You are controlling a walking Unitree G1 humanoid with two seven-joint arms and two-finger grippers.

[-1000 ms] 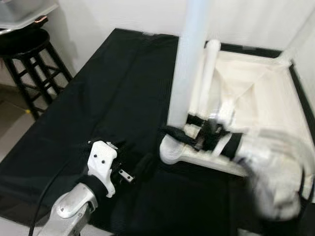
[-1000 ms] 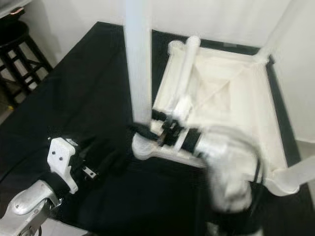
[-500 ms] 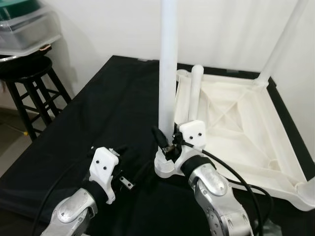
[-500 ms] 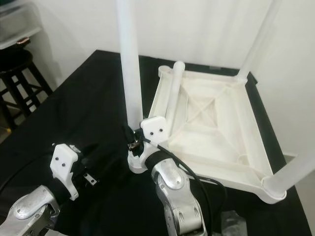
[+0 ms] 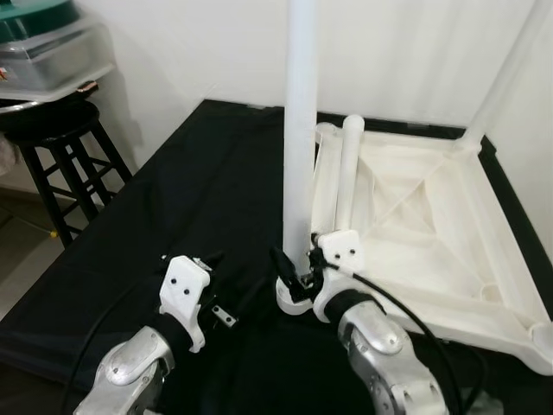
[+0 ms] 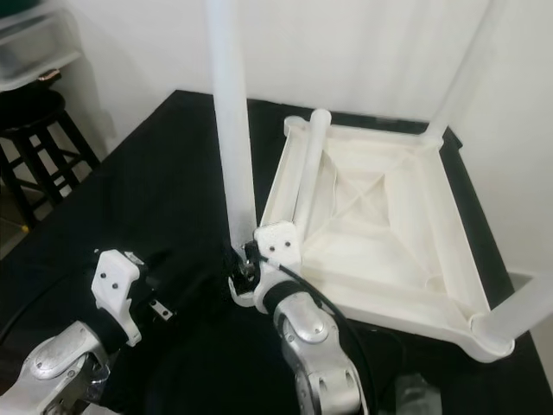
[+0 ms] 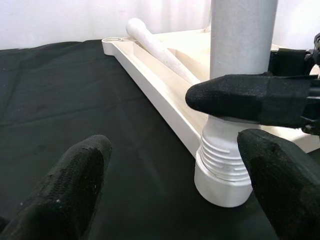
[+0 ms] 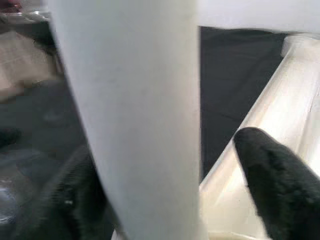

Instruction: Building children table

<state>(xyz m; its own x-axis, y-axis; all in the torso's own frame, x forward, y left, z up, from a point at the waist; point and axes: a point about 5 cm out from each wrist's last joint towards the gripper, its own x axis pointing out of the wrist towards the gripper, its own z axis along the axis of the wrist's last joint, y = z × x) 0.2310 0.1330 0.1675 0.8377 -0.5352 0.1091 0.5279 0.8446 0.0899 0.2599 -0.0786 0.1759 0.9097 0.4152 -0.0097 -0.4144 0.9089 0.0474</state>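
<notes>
Left eye view looks down on a table [image 5: 130,225] draped in black cloth, where the white plastic children's tabletop [image 5: 432,216] lies upside down so its corner sockets face up for the legs. One upright leg [image 5: 299,130] stands in the near-left corner socket [image 7: 222,172], its threaded base showing just above the collar, which suggests it is not yet fully seated. Another leg [image 5: 501,78] rises from the far corner, and a loose leg [image 5: 347,173] lies along the tabletop's left edge, waiting its turn. A black stool [image 5: 60,164] stands beside the table.

The right pincer [image 5: 301,270] is at the upright leg's base, its fingers [image 7: 240,97] either side of the shaft, probably to twist or steady it; whether they actually pinch it I cannot tell. The left pincer [image 7: 175,192] hovers spread wide and empty, just short of the socket, apparently ready to brace.
</notes>
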